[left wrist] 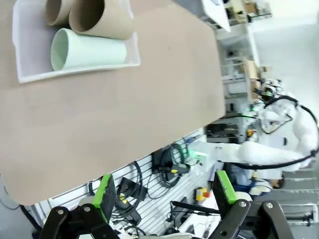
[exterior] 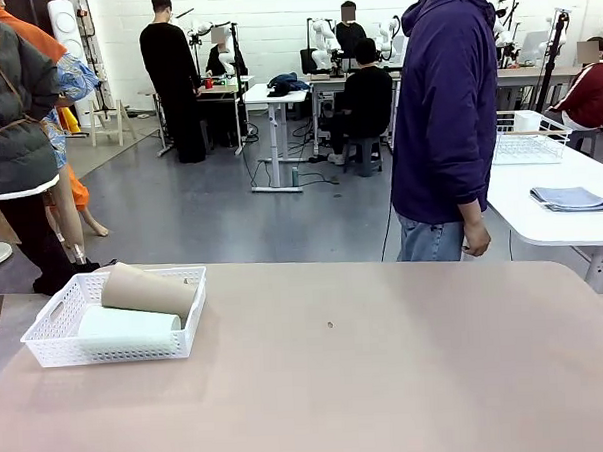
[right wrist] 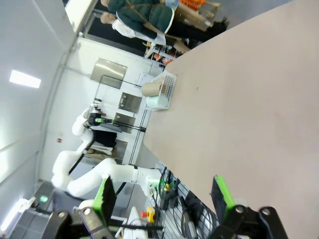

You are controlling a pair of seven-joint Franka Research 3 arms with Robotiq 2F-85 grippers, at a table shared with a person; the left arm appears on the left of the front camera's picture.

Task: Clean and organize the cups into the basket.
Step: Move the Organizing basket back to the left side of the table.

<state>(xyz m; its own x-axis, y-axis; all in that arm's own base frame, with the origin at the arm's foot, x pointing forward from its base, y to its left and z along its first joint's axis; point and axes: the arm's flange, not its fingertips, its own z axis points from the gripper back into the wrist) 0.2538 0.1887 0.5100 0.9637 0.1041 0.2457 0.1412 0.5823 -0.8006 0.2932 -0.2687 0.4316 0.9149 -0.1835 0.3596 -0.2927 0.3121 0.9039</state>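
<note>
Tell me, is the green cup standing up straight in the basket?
No, the pale mint green cup lies on its side in the white basket, beside the tan-brown cups, as the left wrist view shows.

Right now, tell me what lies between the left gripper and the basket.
Just bare tabletop. In the left wrist view, the open left gripper sits off the table's edge, and nothing stands between it and the basket holding the cups.
</note>
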